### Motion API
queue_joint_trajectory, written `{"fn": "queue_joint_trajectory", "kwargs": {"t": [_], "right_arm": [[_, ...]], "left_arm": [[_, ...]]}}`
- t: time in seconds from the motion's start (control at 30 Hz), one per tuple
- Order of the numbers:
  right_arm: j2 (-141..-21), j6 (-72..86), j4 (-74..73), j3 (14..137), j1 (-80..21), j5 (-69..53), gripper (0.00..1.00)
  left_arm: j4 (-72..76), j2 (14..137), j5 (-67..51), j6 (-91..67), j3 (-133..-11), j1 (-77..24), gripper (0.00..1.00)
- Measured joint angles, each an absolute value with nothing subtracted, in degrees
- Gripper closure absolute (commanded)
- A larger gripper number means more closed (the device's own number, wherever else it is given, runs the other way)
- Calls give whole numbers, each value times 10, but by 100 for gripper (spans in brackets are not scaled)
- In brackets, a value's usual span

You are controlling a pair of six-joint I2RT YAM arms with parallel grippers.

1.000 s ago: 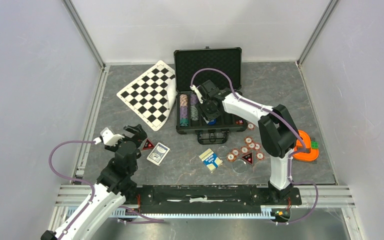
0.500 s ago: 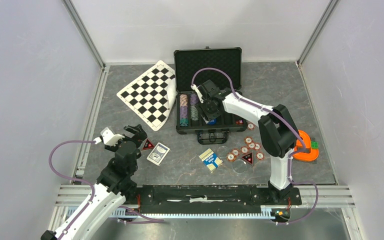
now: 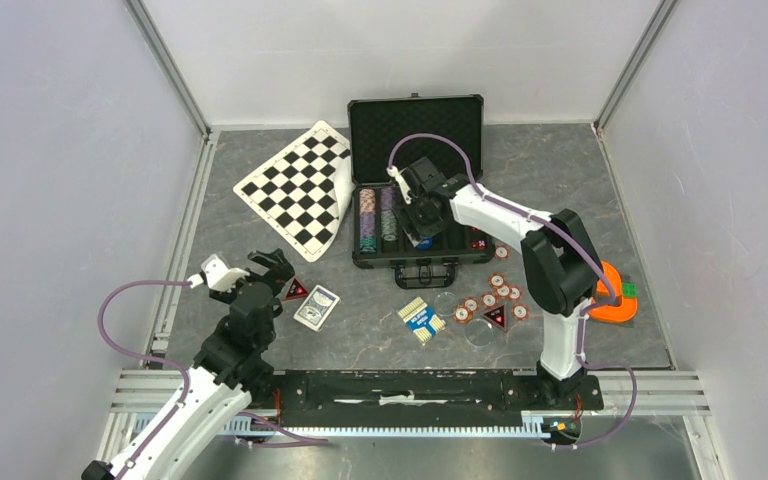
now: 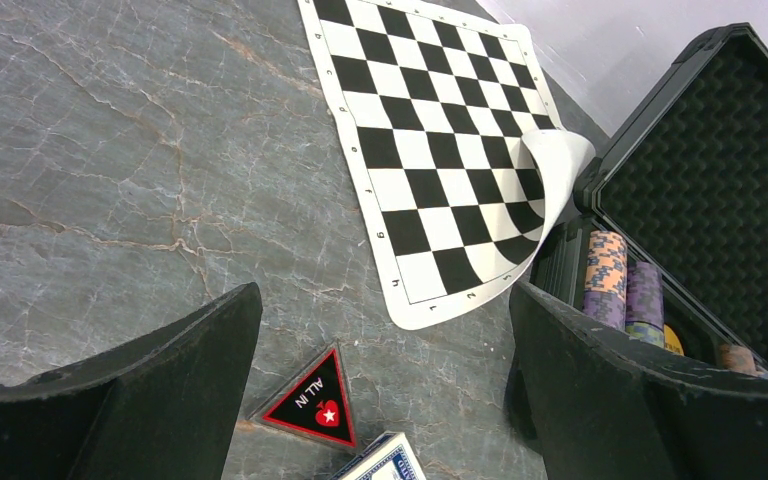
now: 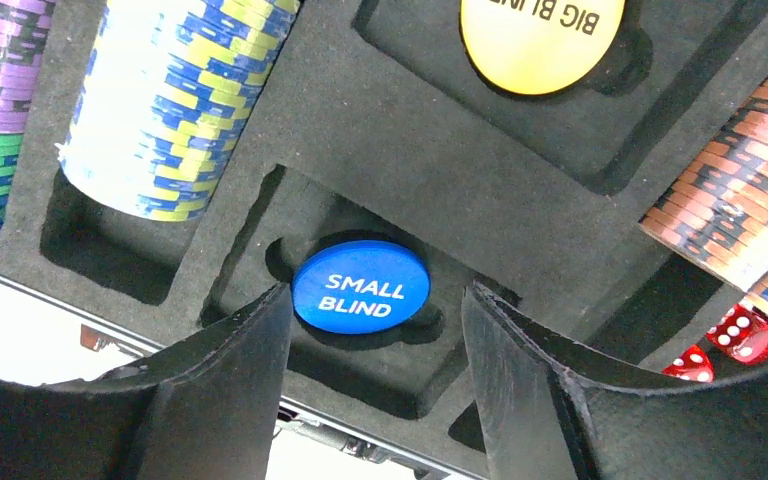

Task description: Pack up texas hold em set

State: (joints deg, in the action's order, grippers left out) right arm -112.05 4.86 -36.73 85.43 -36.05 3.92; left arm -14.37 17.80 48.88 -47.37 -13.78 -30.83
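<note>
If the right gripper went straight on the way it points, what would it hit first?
Probably the blue SMALL BLIND button in its foam slot, between the right gripper's open fingers.

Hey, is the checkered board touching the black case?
Touching. Left wrist view: the checkered board curls up against the black case at one corner.
</note>
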Motion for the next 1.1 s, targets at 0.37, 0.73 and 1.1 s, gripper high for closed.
{"fn": "queue_joint_trajectory", "kwargs": {"t": [0.37, 0.73, 1.1], "right_arm": [[-1101, 48, -352, 847, -355, -1, 41], [-1100, 47, -339, 839, -355, -6, 90], [-915, 21, -296, 674, -364, -8, 64]], "left_arm": [[-137, 178, 489, -473, -137, -308, 0], [-131, 182, 487, -473, -136, -308, 0], [-116, 202, 460, -455, -136, -308, 0]]}}
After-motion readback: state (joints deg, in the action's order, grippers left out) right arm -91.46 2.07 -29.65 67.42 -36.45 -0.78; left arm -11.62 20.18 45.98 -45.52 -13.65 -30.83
